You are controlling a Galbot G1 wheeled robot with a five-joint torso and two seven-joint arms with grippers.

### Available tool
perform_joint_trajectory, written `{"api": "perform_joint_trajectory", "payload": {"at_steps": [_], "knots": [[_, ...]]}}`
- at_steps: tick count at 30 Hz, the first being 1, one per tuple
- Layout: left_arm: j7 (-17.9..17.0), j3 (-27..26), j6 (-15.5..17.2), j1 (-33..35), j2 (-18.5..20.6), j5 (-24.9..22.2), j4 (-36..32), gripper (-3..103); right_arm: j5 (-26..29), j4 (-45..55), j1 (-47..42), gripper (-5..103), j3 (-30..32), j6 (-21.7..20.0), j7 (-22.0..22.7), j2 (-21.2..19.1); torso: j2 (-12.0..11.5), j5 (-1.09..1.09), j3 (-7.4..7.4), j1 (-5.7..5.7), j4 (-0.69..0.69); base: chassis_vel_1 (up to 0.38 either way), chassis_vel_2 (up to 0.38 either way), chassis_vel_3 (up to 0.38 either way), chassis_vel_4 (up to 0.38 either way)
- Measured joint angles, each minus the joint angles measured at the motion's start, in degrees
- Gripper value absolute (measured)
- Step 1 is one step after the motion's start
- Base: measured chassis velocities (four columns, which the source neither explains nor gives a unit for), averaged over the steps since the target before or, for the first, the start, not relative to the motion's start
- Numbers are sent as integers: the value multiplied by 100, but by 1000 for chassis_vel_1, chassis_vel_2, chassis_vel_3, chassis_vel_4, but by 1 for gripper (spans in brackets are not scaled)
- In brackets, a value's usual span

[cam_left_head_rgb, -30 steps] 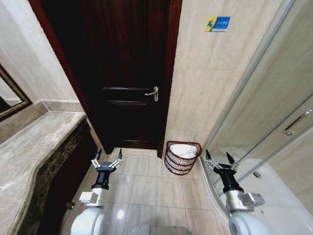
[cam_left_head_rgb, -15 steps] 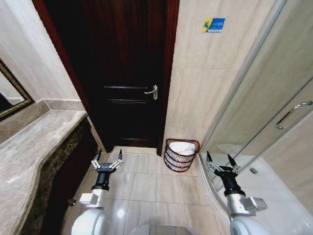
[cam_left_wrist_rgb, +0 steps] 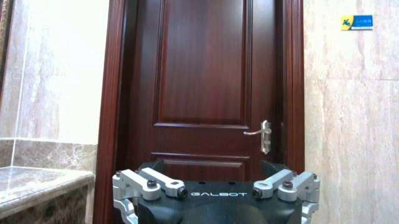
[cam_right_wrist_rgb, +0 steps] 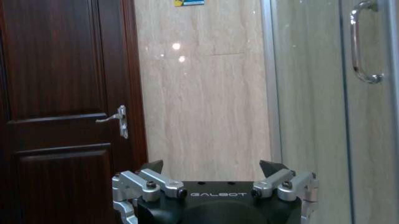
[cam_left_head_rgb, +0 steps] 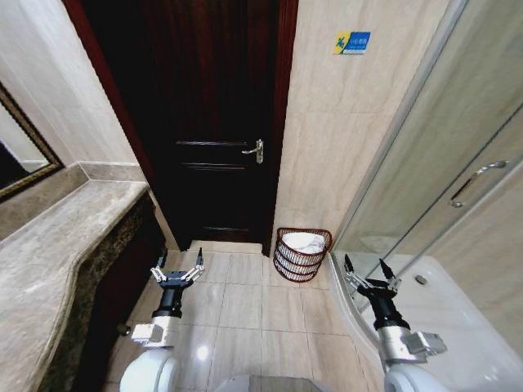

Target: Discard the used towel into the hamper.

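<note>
The hamper [cam_left_head_rgb: 301, 261], a small round dark red-brown slatted basket, stands on the tiled floor in the corner between the door frame and the shower glass. A white towel [cam_left_head_rgb: 304, 241] lies crumpled inside it. My left gripper [cam_left_head_rgb: 180, 263] is held high above the floor, left of the hamper and well short of it, open and empty. My right gripper [cam_left_head_rgb: 365, 271] is held to the hamper's right near the shower glass, also open and empty. The wrist views show the left gripper [cam_left_wrist_rgb: 212, 170] pointing at the door and the right gripper [cam_right_wrist_rgb: 210, 168] pointing at the tiled wall.
A dark wooden door [cam_left_head_rgb: 216, 122] with a metal handle [cam_left_head_rgb: 255, 150] is shut ahead. A marble counter [cam_left_head_rgb: 57, 245] runs along the left. The shower's glass screen [cam_left_head_rgb: 425, 163] and its white base [cam_left_head_rgb: 458, 318] close off the right. Tiled floor [cam_left_head_rgb: 245, 302] lies between.
The whole head view has shifted a little, so the hamper sits slightly higher and smaller in it. Both arms keep the same pose, grippers open.
</note>
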Motion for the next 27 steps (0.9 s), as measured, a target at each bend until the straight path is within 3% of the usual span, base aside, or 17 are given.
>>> {"api": "perform_joint_trajectory", "payload": {"at_steps": [17, 27], "knots": [[-8, 90, 153, -47, -3, 68, -123, 100, -67, -138, 8, 100, -72, 54, -12, -14, 0, 0, 0, 0, 0, 70, -64, -68, 61], [8, 53, 407, -48, 22, 18, -165, 100, -123, -232, 112, 100, -143, 44, -10, -11, -1, 0, -1, 0, 0, 78, -71, -77, 84]]}}
